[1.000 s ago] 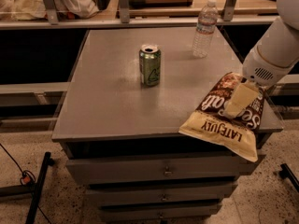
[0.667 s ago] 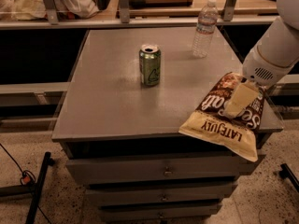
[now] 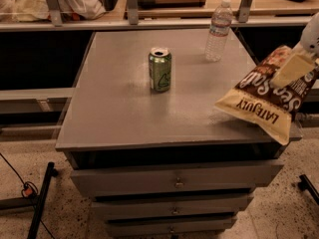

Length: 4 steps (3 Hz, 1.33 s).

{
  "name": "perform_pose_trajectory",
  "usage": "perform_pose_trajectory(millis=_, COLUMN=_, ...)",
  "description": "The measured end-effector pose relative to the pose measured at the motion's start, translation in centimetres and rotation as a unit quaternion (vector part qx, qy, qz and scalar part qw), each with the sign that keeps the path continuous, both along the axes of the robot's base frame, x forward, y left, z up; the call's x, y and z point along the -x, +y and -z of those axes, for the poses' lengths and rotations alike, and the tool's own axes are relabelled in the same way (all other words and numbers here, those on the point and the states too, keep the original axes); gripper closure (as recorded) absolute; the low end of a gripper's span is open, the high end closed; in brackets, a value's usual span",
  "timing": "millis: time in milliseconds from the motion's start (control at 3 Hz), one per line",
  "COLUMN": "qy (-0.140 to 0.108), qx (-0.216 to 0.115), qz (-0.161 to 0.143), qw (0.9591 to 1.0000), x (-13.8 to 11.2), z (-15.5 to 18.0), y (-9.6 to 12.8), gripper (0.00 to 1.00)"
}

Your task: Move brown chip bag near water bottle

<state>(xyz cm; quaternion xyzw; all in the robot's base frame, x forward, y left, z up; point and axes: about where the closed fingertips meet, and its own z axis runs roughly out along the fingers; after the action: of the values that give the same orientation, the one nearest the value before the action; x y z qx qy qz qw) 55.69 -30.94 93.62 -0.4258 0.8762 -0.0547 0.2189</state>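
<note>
at the counter's point(image 3: 114, 118) near right corner the brown chip bag point(image 3: 259, 103) hangs tilted, tan band overhanging the edge, its dark top clamped in the pincer point(image 3: 281, 77). farther back stands a green can point(image 3: 160, 69), then the water bottle point(image 3: 219, 31), upright, far right.

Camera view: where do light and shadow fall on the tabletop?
Camera view: dim, warm light; soft sheen on the tabletop, no hard glare; dark shadow under the brown chip bag, which the claw grips at the right edge.
</note>
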Motion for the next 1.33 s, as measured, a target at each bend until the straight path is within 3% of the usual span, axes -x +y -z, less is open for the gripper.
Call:
perform_pose_trajectory(millis=333, qy=-0.053, qx=-0.020, qz=0.033, qw=0.9979, x=-2.1, z=-3.8, y=-3.6, gripper=1.00)
perform_pose_trajectory(millis=667, qy=-0.094, qx=-0.069, qz=0.055, qw=0.9917, x=-5.1, z=-5.0, y=-5.7, gripper=1.00)
perform_pose_trajectory(millis=1333, qy=-0.096, qx=-0.149, qz=0.070, qw=0.9817, x=-10.6, z=-2.1, y=-5.4, gripper=1.00)
